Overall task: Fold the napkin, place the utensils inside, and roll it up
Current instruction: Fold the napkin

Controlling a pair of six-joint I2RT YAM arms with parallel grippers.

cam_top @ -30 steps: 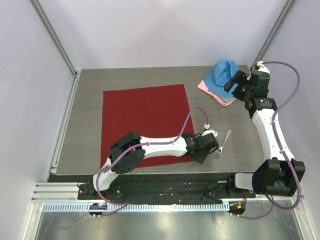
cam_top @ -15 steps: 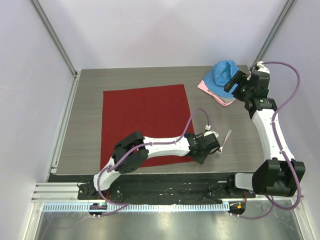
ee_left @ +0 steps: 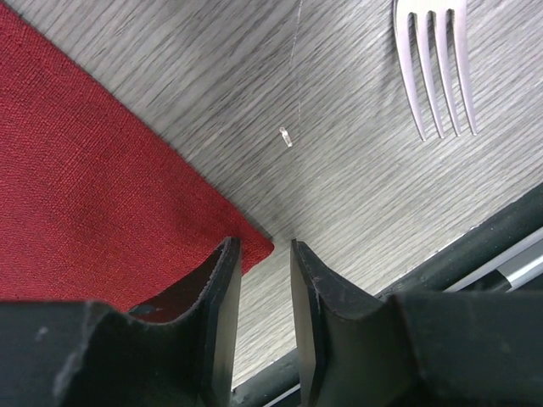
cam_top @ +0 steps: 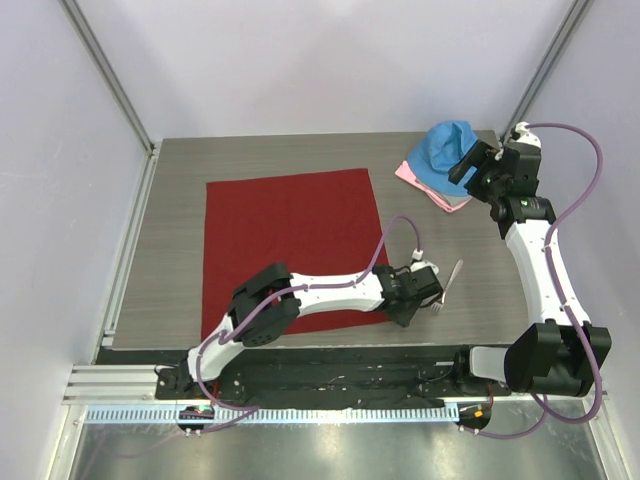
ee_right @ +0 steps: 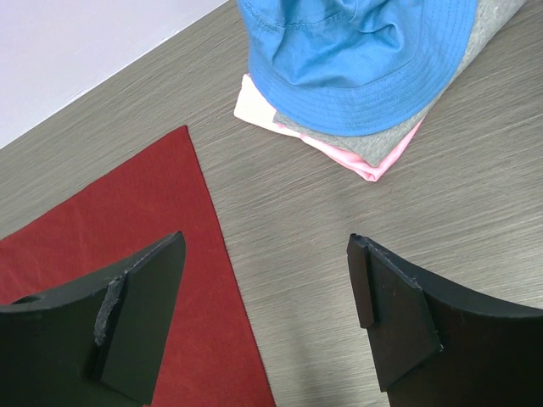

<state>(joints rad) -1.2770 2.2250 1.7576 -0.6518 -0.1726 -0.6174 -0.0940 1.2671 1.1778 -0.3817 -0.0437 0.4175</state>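
Observation:
The dark red napkin [cam_top: 290, 240] lies spread flat on the table. My left gripper [cam_top: 401, 315] is low over its near right corner. In the left wrist view the left gripper [ee_left: 265, 254] stands open by a narrow gap, with the napkin [ee_left: 85, 170] corner lying on the table between the fingertips, ungripped. The silver fork [cam_top: 447, 288] lies just right of it, tines [ee_left: 433, 68] toward the near edge. My right gripper [cam_top: 468, 165] hovers wide open and empty at the back right; the right gripper [ee_right: 267, 288] sits beside the blue hat, well to the right of the napkin.
A bright blue hat [ee_right: 356, 51] sits on folded grey [ee_right: 390, 140] and pale pink cloths [ee_right: 373, 161] at the back right corner. The table's near edge and a black rail [ee_left: 475, 246] run close behind the left fingers. A tiny clear speck [ee_left: 287, 136] lies on the wood.
The left arm's elbow has swung a little to the right and the left gripper has settled at the napkin's corner. The right arm, fork and napkin have not moved.

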